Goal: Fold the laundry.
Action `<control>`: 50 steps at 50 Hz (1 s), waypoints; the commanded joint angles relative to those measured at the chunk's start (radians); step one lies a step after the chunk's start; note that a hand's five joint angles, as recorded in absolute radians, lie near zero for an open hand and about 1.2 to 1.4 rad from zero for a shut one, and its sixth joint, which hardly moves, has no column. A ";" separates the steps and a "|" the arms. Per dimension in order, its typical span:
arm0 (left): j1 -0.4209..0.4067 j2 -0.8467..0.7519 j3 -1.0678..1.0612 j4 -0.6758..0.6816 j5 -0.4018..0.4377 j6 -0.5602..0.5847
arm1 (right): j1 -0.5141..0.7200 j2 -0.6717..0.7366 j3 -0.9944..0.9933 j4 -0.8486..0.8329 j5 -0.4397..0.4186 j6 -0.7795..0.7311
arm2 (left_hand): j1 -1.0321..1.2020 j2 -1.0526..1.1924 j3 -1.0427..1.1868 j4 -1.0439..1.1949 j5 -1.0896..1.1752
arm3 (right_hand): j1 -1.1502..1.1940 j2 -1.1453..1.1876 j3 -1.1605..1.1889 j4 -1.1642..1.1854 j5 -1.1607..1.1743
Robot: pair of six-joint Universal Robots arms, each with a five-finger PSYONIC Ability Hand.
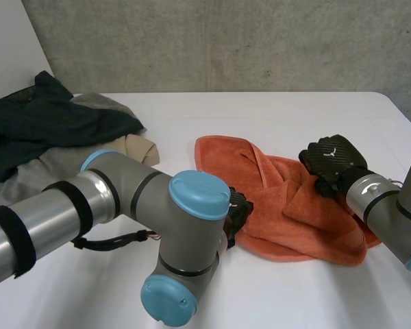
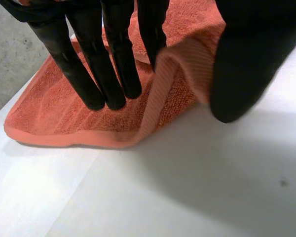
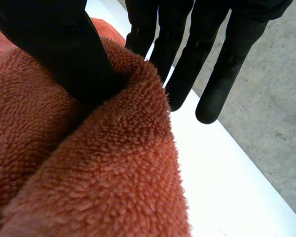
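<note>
Orange towel (image 1: 288, 205) showing nubbly terry cloth with a flat woven hem, white table (image 1: 294, 116) looking smooth and matt, left arm (image 1: 55, 212) gleaming in brushed grey metal

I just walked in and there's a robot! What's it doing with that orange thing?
It's folding laundry. An orange towel lies crumpled on the white table. The left hand pinches the towel's left edge, which is lifted a little off the table. The right hand pinches a raised fold on the towel's right side. A pile of dark and grey clothes sits at the table's far left.
</note>
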 commanded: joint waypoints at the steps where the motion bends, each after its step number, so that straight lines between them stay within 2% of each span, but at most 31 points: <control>1: 0.000 0.004 0.013 -0.007 0.014 -0.003 | -0.001 -0.002 0.000 0.000 0.002 -0.003 | 0.587 0.592 0.602 0.603 0.609 | 0.259 0.213 0.207 0.198 0.241; 8: 0.019 0.122 -0.026 -0.027 -0.042 -0.040 | -0.010 -0.016 -0.016 0.026 0.006 0.003 | 0.587 0.592 0.602 0.603 0.609 | 0.259 0.213 0.207 0.198 0.241; 13: 0.106 0.313 -0.085 -0.025 -0.064 -0.101 | -0.039 -0.048 -0.073 0.118 0.008 0.041 | 0.587 0.592 0.602 0.603 0.609 | 0.259 0.213 0.207 0.198 0.241; 17: 0.190 0.474 -0.141 -0.019 -0.012 -0.121 | -0.103 -0.048 -0.195 0.224 0.008 0.194 | 0.587 0.592 0.602 0.603 0.609 | 0.259 0.213 0.207 0.198 0.241; 20: 0.220 0.512 -0.162 -0.015 0.023 -0.115 | -0.139 -0.014 -0.269 0.261 0.012 0.299 | 0.587 0.592 0.602 0.603 0.609 | 0.259 0.213 0.207 0.198 0.241; 26: 0.261 0.519 -0.198 -0.019 0.065 -0.111 | -0.180 0.190 -0.490 0.359 0.075 0.541 | 0.587 0.592 0.602 0.603 0.609 | 0.236 0.189 0.183 0.174 0.217; 28: 0.264 0.512 -0.201 -0.021 0.063 -0.112 | -0.179 0.249 -0.544 0.415 0.092 0.583 | 0.587 0.592 0.602 0.603 0.609 | -0.200 -0.246 -0.252 -0.261 -0.218; 29: 0.267 0.504 -0.199 -0.022 0.062 -0.112 | -0.174 0.301 -0.599 0.479 0.104 0.605 | 0.587 0.592 0.602 0.603 0.609 | -0.591 -0.638 -0.644 -0.653 -0.610; 31: 0.267 0.499 -0.201 -0.028 0.059 -0.117 | -0.168 0.338 -0.651 0.549 0.118 0.604 | 0.587 0.592 0.602 0.603 0.609 | -0.888 -0.934 -0.940 -0.949 -0.906; 32: 0.270 0.498 -0.201 -0.031 0.059 -0.120 | -0.165 0.348 -0.673 0.586 0.121 0.598 | 0.587 0.592 0.602 0.603 0.609 | -0.962 -1.009 -1.015 -1.024 -0.981; 35: 0.274 0.504 -0.207 -0.045 0.063 -0.132 | -0.157 0.340 -0.721 0.701 0.120 0.558 | 0.587 0.592 0.602 0.603 0.609 | -0.962 -1.009 -1.015 -1.024 -0.981; 39: 0.278 0.521 -0.219 -0.056 0.069 -0.135 | -0.128 0.262 -0.701 0.732 0.075 0.436 | 0.587 0.592 0.602 0.603 0.609 | -0.962 -1.009 -1.015 -1.024 -0.981; 45: 0.287 0.568 -0.251 -0.051 0.094 -0.134 | -0.041 0.101 -0.483 0.703 -0.070 0.060 | 0.587 0.592 0.602 0.603 0.609 | -0.962 -1.009 -1.015 -1.024 -0.981; 46: 0.290 0.576 -0.256 -0.051 0.099 -0.138 | -0.025 0.077 -0.424 0.680 -0.116 -0.057 | 0.587 0.592 0.602 0.603 0.609 | -0.962 -1.009 -1.015 -1.024 -0.981; 50: 0.303 0.593 -0.260 -0.051 0.102 -0.140 | 0.007 0.076 -0.322 0.620 -0.172 -0.262 | 0.587 0.592 0.602 0.603 0.609 | -0.842 -0.889 -0.895 -0.904 -0.861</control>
